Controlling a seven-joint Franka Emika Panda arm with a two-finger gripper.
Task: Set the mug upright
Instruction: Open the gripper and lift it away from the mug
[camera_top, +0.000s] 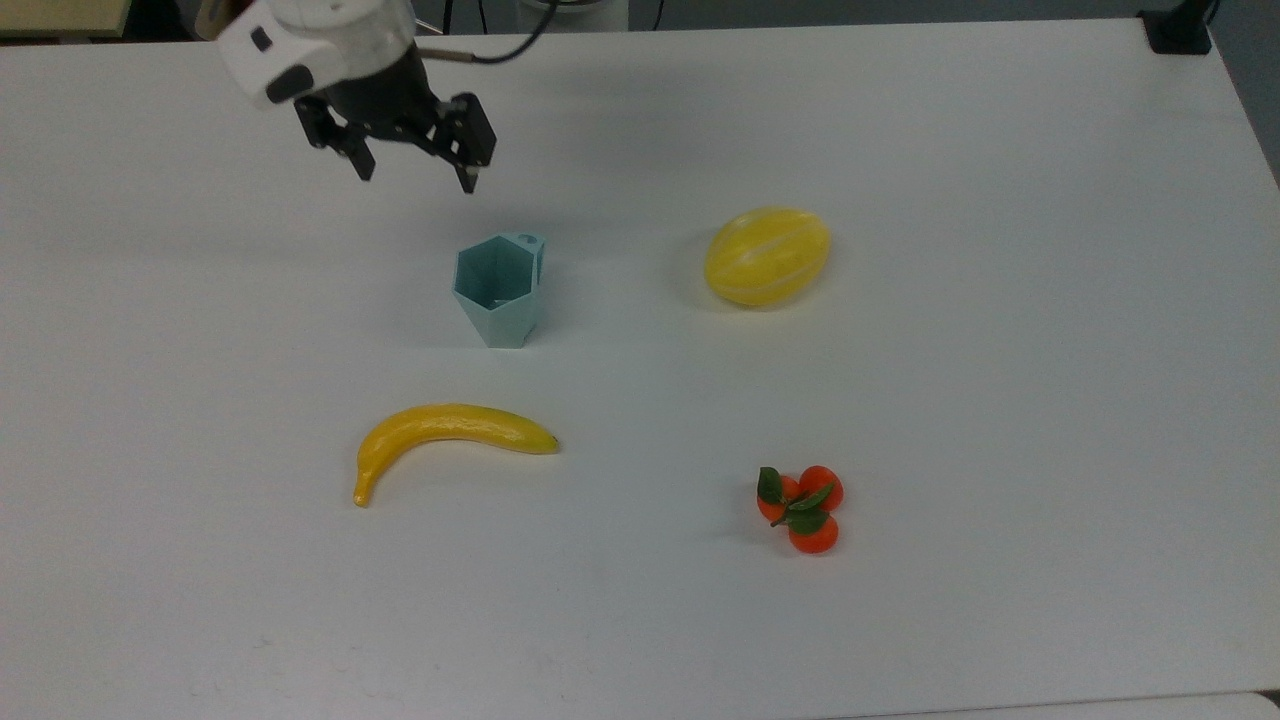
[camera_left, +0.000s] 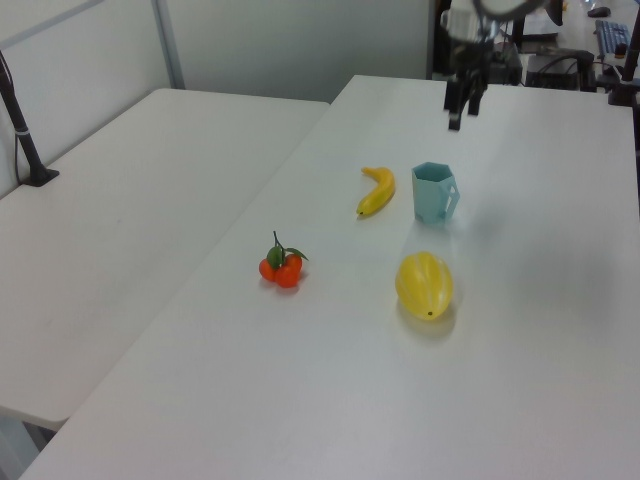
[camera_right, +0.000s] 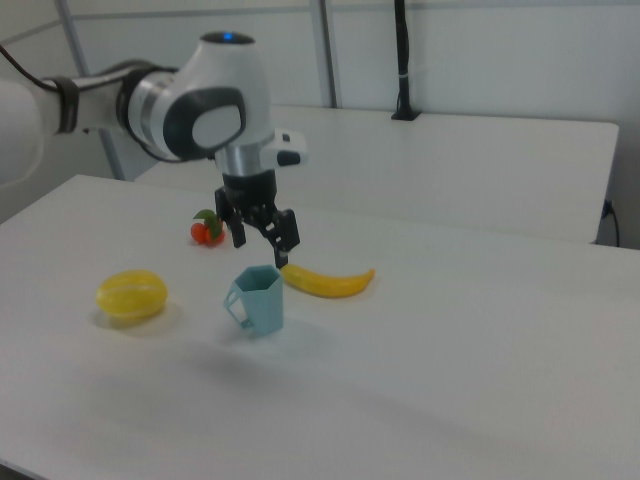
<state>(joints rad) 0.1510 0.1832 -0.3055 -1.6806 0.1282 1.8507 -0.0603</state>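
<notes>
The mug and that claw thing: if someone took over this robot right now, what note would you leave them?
Gripper: open, holding nothing, raised above the table behind the mug in the top view.
Mug: standing upright on its narrow base, open rim up, handle toward the melon, clear of the banana.
Done: mug is upright and released.
Left: nothing obvious; perhaps just move the arm away.

arm: white, reaching in from the top view's upper left
hand (camera_top: 415, 178): raised, pointing down, fingers spread wide, nothing held
</notes>
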